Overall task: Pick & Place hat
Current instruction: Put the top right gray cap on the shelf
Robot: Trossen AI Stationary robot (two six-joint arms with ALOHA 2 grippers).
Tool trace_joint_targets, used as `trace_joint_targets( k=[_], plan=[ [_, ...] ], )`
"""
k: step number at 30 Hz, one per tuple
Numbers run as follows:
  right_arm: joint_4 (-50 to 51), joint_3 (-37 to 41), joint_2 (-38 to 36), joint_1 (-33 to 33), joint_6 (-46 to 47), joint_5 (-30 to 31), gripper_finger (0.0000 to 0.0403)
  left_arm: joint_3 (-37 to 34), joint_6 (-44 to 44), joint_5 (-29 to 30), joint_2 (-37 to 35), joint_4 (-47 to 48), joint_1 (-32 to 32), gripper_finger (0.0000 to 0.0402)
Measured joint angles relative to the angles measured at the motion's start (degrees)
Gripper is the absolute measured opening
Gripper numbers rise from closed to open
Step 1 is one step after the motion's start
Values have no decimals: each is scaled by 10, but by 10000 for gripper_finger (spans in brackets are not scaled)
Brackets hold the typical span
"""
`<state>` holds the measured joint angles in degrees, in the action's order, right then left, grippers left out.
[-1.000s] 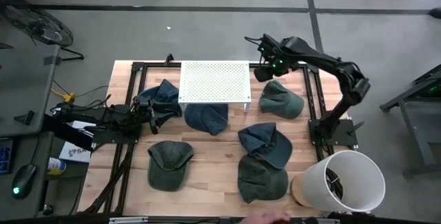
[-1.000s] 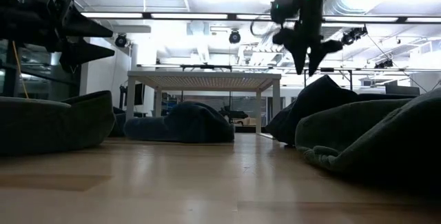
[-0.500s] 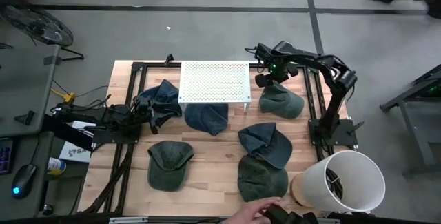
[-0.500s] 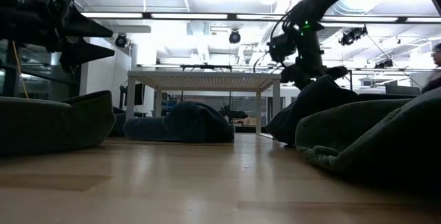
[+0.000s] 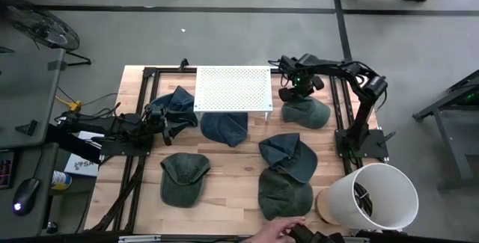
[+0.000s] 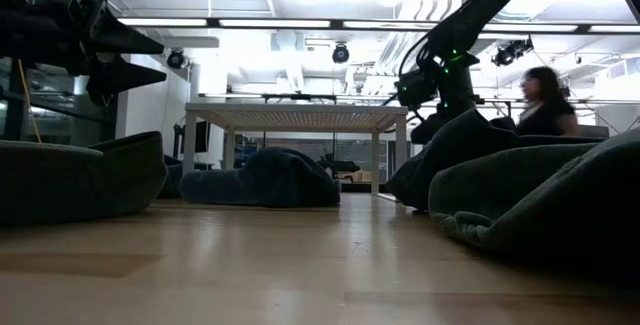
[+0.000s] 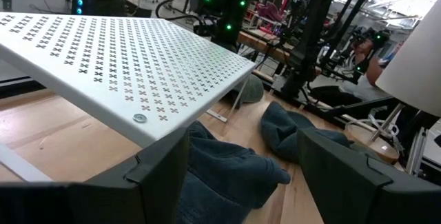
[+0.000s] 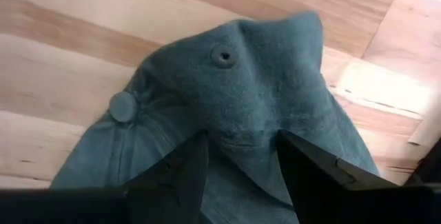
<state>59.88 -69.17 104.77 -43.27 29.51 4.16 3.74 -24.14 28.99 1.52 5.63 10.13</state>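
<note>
A wooden table [image 5: 224, 161] is seen from above, strewn with several soft caps. The right gripper [image 5: 296, 93] is set down onto the green hat [image 5: 307, 112] that lies at the table's far right, beside a white perforated stand [image 5: 233, 87]. In the right wrist view the hat's crown [image 8: 241, 107] fills the space directly below and between the two dark fingers [image 8: 180, 169], and a ridge of cloth is bunched in the gap between them. The fingers stand partly apart on either side of that ridge; a grip seems about to be made, but it cannot be told whether the cloth is pinched yet. The hat's long axis appears to run from the gripper toward the near right, its button and an eyelet lying ahead of the fingers. So the coming move is judged to turn on closing straight onto the fold beneath, with no sideways reach needed.

The right arm is by far the nearer to this hat. The left gripper [image 5: 171, 120] is parked well apart at the table's left, beside a blue hat [image 5: 179, 101], with its fingers spread wide and nothing between them.

The surface is pale planked wood on a black frame. A white bin [image 5: 374, 197] stands at the near right corner. A hand [image 5: 273, 232] is seen at the near edge. Beyond, a brightly lit workshop is shown, where a person [image 6: 545, 100] is passing.
</note>
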Motion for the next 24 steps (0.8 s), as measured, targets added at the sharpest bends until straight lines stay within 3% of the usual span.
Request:
trace_joint_targets(
  k=[9, 18, 24],
  plan=[
    [-2, 0, 0, -2, -13, 8, 128, 0, 0, 0, 0, 0, 0, 264],
    [-6, 0, 0, -3, -43, 15, 11, 0, 0, 0, 0, 0, 0, 264],
    [-11, 0, -26, -2, -55, 30, 4, 0, 0, 0, 0, 0, 0, 264]
  ],
)
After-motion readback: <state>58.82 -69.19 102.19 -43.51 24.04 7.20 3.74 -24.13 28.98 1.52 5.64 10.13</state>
